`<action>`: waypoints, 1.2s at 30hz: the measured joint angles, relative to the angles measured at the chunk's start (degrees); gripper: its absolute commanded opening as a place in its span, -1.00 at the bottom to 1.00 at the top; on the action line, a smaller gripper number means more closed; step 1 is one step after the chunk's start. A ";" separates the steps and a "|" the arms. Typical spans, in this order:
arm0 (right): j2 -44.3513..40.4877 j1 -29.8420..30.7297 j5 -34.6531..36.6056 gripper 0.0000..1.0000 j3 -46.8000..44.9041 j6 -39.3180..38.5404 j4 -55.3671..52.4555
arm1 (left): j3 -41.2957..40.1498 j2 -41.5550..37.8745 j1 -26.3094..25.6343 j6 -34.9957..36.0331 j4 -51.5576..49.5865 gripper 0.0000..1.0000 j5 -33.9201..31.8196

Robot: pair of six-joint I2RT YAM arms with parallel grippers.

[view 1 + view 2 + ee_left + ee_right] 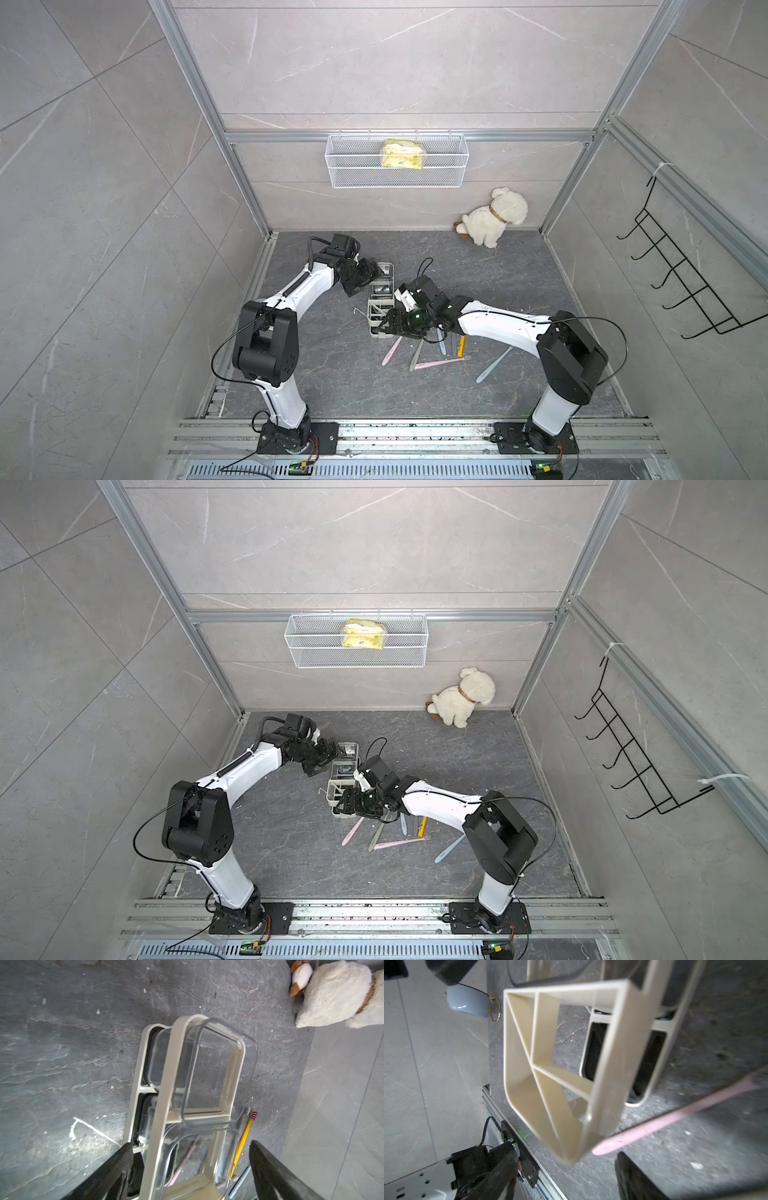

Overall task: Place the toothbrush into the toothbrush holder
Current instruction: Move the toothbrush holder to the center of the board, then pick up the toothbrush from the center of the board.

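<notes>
The toothbrush holder [380,305], a long cream caddy with two clear square cups [218,1076], stands on the dark floor in both top views. My left gripper [374,270] is open at its far end, fingers [124,1159] on either side of the holder without touching it. My right gripper [384,326] is open at the near end, and the holder's divided compartment [550,1059] lies just beyond its fingertips. Several toothbrushes lie loose on the floor to the right of the holder's near end: pink [392,351], pink [442,362], grey [415,356], yellow [461,345], blue [492,365]. Neither gripper holds one.
A white plush dog [494,218] sits at the back right against the wall. A white wire mesh basket [397,174] with a yellow pack hangs on the back wall. A black hook rack [681,266] hangs on the right wall. A pale blue object [467,1003] lies by the left wall.
</notes>
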 measured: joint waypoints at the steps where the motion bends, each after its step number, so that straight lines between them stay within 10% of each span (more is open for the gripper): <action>1: -2.16 0.00 0.90 0.55 -1.25 -0.02 -0.59 | -0.28 -0.98 -0.02 0.00 -0.85 0.78 -1.09; 8: -18.32 7.28 12.20 0.61 -10.01 0.52 -8.90 | -5.09 -18.32 -3.80 0.24 -8.48 0.78 -12.39; 17: -5.68 9.53 27.04 0.42 -3.08 -1.05 -22.88 | -15.65 -35.65 -24.48 -5.03 -16.33 0.62 -25.86; 26: 10.54 9.31 35.04 0.33 10.60 -3.65 -29.14 | -18.14 -36.63 -33.90 -11.23 -20.85 0.60 -33.16; 36: 5.68 8.39 35.28 0.30 1.46 -3.82 -27.45 | -18.14 -36.85 -34.77 -12.44 -21.11 0.59 -35.91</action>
